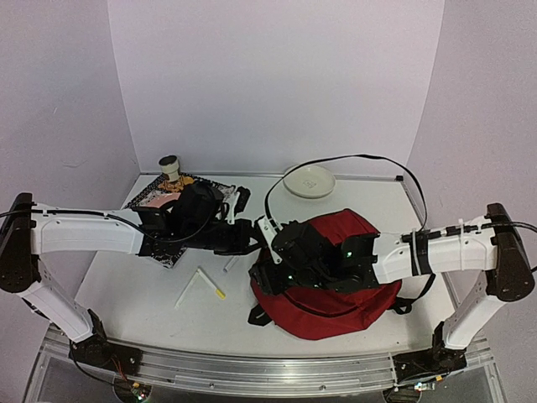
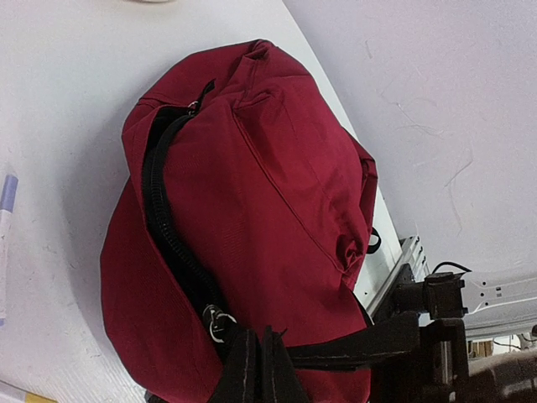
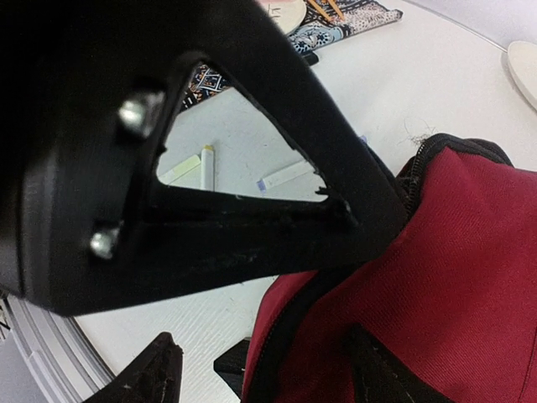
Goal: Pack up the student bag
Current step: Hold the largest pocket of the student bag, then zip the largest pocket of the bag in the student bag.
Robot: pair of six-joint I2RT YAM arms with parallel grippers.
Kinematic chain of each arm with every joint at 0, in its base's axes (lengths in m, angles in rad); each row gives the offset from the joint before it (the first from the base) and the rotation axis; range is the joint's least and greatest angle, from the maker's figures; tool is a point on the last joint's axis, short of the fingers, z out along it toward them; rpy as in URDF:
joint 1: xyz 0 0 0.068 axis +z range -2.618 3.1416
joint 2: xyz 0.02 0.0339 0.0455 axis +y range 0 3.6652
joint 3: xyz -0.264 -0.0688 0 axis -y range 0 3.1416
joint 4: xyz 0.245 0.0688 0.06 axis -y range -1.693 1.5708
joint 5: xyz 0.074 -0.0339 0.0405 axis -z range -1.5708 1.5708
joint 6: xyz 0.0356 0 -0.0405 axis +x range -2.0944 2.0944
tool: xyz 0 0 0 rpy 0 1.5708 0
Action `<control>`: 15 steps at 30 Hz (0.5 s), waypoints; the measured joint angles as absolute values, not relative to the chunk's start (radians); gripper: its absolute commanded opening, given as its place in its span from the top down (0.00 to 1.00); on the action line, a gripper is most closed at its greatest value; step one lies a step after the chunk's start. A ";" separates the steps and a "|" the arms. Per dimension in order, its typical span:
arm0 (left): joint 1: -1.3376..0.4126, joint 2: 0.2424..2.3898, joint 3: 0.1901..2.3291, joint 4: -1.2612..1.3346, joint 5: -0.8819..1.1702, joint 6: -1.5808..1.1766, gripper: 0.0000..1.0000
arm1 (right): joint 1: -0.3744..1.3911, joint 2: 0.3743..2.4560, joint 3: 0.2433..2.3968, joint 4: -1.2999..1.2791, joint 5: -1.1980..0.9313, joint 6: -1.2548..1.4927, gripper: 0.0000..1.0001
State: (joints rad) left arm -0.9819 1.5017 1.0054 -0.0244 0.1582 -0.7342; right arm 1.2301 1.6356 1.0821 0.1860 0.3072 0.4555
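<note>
White-shelled arms (image 1: 84,233) with black joints (image 1: 17,252), black cables (image 1: 352,159), silver screws (image 3: 138,111), tiny green lights (image 1: 346,252).

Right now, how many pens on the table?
3 pens left of the student bag: one beside it, yellow-tipped one and white one further left. Arms may hide more.

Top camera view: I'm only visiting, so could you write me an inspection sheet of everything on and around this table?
Surface: white table, no damage seen.
Job's things: student bag lies in front of the right arm; zipper looks partly open.
Clutter: white plate, cup by a patterned pad, pens loose left of the bag.
Hands: left hand shut at the bag's zipper edge; right hand open over the bag.
Cables: black cable loops behind the bag.
Surroundings: plain pale walls.
</note>
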 measured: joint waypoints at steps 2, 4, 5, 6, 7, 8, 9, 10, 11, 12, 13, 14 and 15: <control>-0.983 1.502 1.005 -0.024 0.160 -0.734 1.00 | 1.230 1.638 1.082 0.182 0.332 0.466 0.65; -0.984 1.502 1.005 -0.024 0.159 -0.733 1.00 | 1.230 1.639 1.082 0.176 0.352 0.472 0.82; -0.984 1.502 1.005 -0.024 0.158 -0.733 1.00 | 1.230 1.639 1.081 0.174 0.360 0.477 0.92; -0.984 1.502 1.005 -0.025 0.157 -0.731 1.00 | 1.230 1.639 1.079 0.173 0.362 0.481 0.97; -0.984 1.502 1.005 -0.025 0.155 -0.729 1.00 | 1.230 1.638 1.074 0.172 0.365 0.476 0.99; -0.984 1.502 1.006 -0.025 0.152 -0.725 1.00 | 1.230 1.634 1.062 0.172 0.366 0.479 1.00; -0.984 1.502 1.006 -0.027 0.147 -0.716 1.00 | 1.230 1.627 1.047 0.172 0.366 0.478 1.00; -0.983 1.502 1.007 -0.032 0.139 -0.707 1.00 | 1.229 1.616 1.031 0.172 0.362 0.472 1.00; -0.982 1.502 1.010 -0.040 0.133 -0.700 1.00 | 1.229 1.601 1.013 0.172 0.355 0.464 1.00; -0.980 1.502 1.015 -0.050 0.126 -0.692 1.00 | 1.229 1.581 0.995 0.171 0.346 0.455 1.00; -0.976 1.504 1.022 -0.061 0.120 -0.681 1.00 | 1.229 1.559 0.979 0.169 0.336 0.445 1.00; -0.970 1.508 1.032 -0.070 0.117 -0.673 1.00 | 1.229 1.534 0.962 0.167 0.325 0.431 1.00; -0.964 1.513 1.042 -0.078 0.115 -0.664 1.00 | 1.229 1.509 0.947 0.166 0.314 0.418 1.00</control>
State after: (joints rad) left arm -0.9636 1.5130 1.0425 -0.0780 0.1147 -0.6643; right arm 1.2293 1.5088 0.9469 0.1659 0.3140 0.4185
